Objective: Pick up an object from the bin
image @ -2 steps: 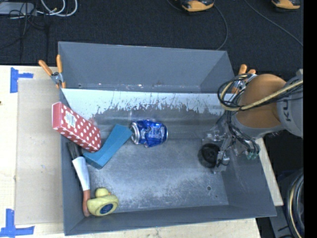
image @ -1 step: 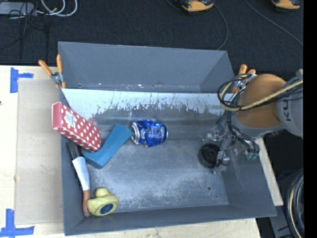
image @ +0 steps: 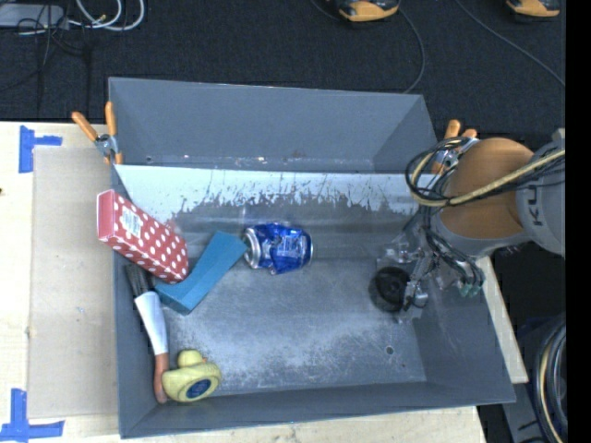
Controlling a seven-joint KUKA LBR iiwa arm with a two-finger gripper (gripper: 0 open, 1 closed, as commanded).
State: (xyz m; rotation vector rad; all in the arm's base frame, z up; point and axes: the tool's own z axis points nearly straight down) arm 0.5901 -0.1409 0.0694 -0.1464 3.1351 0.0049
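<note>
Black round object (image: 388, 287) lies on the bin (image: 305, 349) floor near the right wall, just beside the lowered hand (image: 413, 295) (open or closed, I cannot tell). It likely suits picking, being well apart from the crushed blue can (image: 277, 247).

A dark, finely textured floor (image: 277, 35) lies across the upper part of the view. Pale cables (image: 106, 3) lie looped on it at the upper left. A thin dark cable (image: 423, 53) curves over it, and two black-and-orange devices (image: 358, 5) sit at the top edge.
</note>
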